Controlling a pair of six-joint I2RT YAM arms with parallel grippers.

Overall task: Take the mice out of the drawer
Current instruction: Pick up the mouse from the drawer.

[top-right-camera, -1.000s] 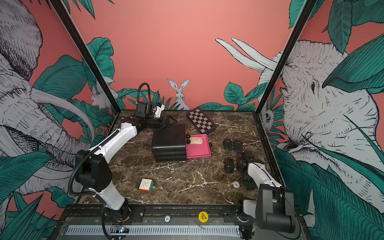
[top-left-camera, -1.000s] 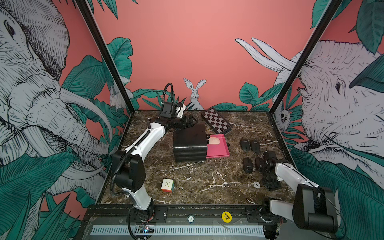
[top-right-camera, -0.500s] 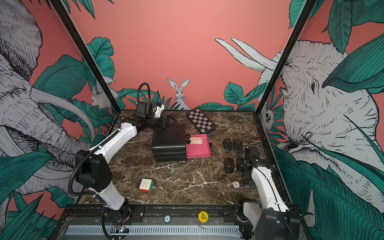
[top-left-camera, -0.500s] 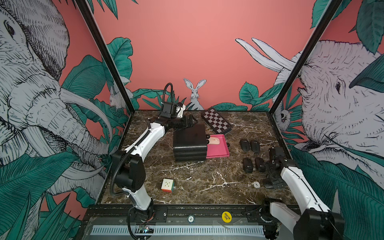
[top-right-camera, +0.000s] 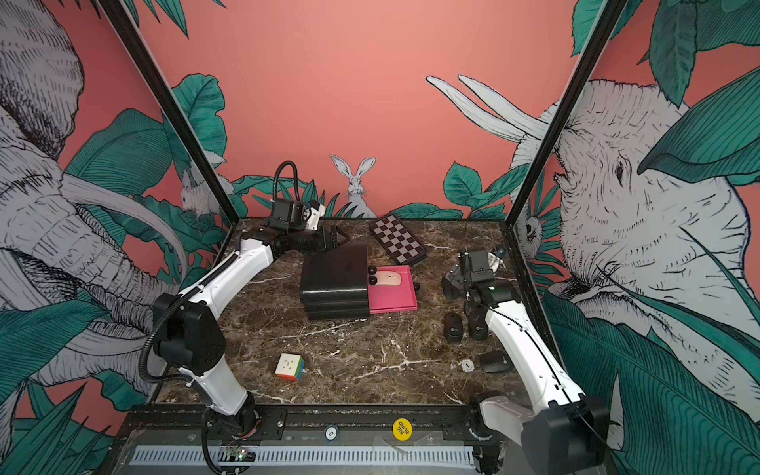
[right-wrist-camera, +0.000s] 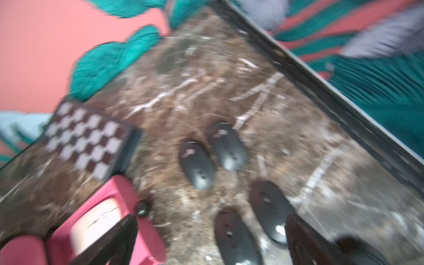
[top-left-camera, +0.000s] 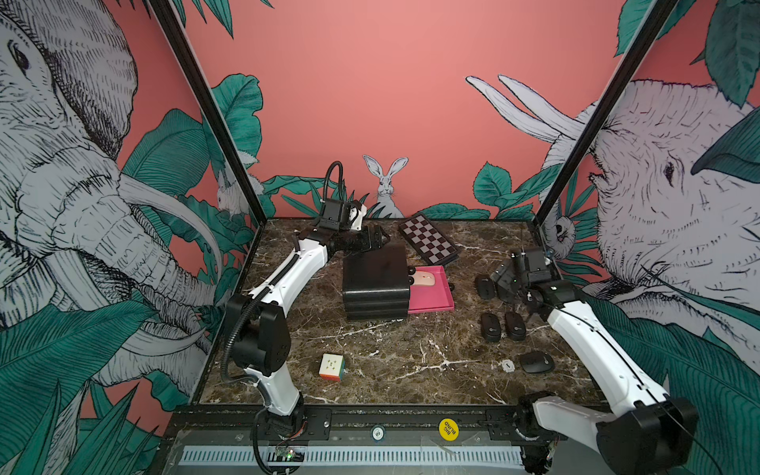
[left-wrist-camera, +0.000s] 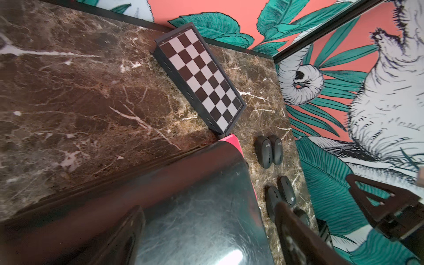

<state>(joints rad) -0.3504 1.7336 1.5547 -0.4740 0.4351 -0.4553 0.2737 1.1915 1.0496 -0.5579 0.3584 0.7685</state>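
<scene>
The cream mouse (top-left-camera: 423, 279) lies lengthwise along the pink drawer (top-left-camera: 432, 302) — right pincer (right-wrist-camera: 211, 221) wide, empty — left pincer (left-wrist-camera: 208, 208) wide

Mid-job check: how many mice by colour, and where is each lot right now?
Black mice, on the table: 5
Pale pink mouse, in the open pink drawer: 1
Total: 6
</scene>
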